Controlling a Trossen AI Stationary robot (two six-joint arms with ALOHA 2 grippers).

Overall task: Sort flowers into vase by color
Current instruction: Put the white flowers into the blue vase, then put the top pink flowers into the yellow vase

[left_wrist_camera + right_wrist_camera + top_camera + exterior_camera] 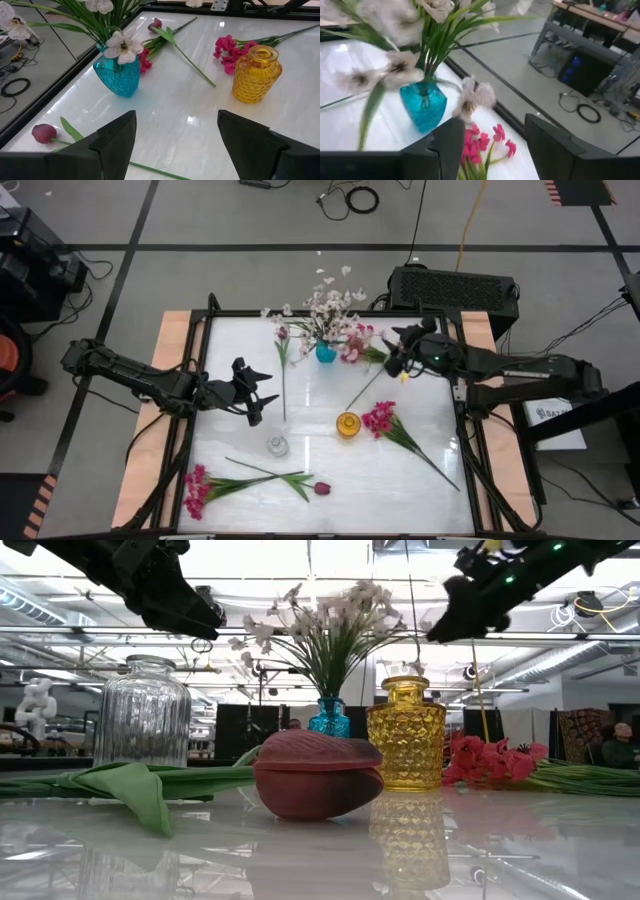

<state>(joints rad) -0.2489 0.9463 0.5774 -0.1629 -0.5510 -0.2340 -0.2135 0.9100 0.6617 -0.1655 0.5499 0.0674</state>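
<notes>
White glossy counter [420, 500] with a black frame. Faceted blue glass vase [326, 352] at upper centre holds white-pink blossom sprays [330, 305]. Ribbed amber glass vase [348, 424] mid-frame, clear ribbed jar [277, 446] left of it. Magenta clusters [196, 490] and a smooth maroon tulip [321, 488] lie lower left. Left end effector [262, 402] open, empty; right end effector [396, 366] open, empty, near the blue vase.

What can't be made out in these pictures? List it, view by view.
Low view: the blue vase's lower part is hidden behind the maroon tulip.
Right wrist view: the white blossoms are blurred, so petal detail is lost.
High view: it is too small to tell whether the loose stem touches the right gripper.
</notes>
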